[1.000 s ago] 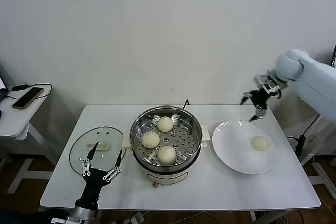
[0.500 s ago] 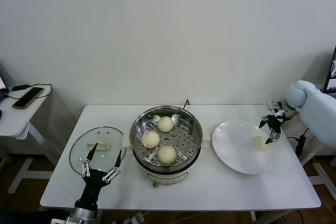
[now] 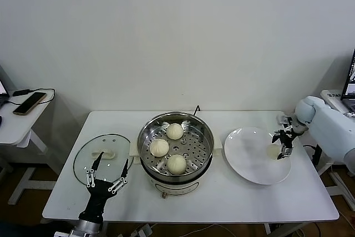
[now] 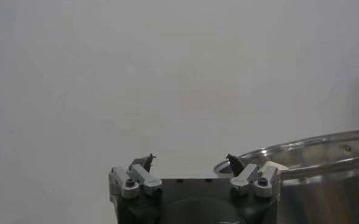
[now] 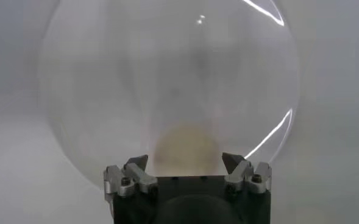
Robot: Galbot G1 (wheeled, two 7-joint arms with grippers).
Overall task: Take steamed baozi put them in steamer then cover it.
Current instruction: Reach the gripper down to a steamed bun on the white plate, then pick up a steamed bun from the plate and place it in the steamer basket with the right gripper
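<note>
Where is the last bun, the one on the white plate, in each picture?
Head view: the last baozi lies on the white plate's right side, at the open right gripper.
Left wrist view: not in it.
Right wrist view: the baozi sits between the gripper's fingertips.
Shared landmark: the white plate.

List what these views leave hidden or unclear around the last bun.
- Last baozi, head view: partly covered by the right gripper, so contact is unclear.
- Same baozi, right wrist view: blurred, its near side hidden behind the gripper.
- Steamer, left wrist view: cut off by the frame edge.
</note>
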